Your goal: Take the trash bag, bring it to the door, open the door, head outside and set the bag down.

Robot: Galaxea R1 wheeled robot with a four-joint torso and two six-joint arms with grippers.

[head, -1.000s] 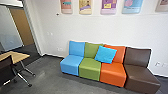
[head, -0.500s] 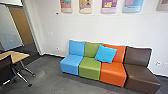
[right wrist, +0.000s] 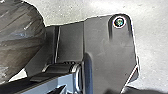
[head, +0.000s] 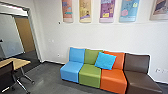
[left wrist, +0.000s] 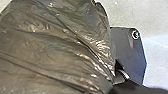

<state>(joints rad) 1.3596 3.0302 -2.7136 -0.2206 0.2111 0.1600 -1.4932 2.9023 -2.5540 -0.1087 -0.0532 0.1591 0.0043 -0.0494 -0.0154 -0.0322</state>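
Observation:
The trash bag (left wrist: 52, 47), dark, shiny and semi-transparent, fills much of the left wrist view. Its folds draw together at my left gripper (left wrist: 113, 85), which is shut on the gathered plastic. Part of the same bag (right wrist: 20, 37) shows in the right wrist view, beside the robot's dark plate. How my right gripper stands I cannot tell. At the far left of the head view, a dark-framed opening (head: 33, 35) stands in the wall, with a pale panel (head: 10, 37) and a brown, door-like panel (head: 25, 33) behind it.
Joined seats in blue (head: 71, 72), green, orange and brown line the white wall, with a blue cushion (head: 105, 60) on them. A wooden table (head: 18, 63) and a dark chair (head: 7, 75) stand at the left. Posters (head: 107, 11) hang above the seats.
The camera's view has tilted upward since the earlier pictures, so more of the posters and of the opening's top shows. Between the two earlier pictures it barely shifted.

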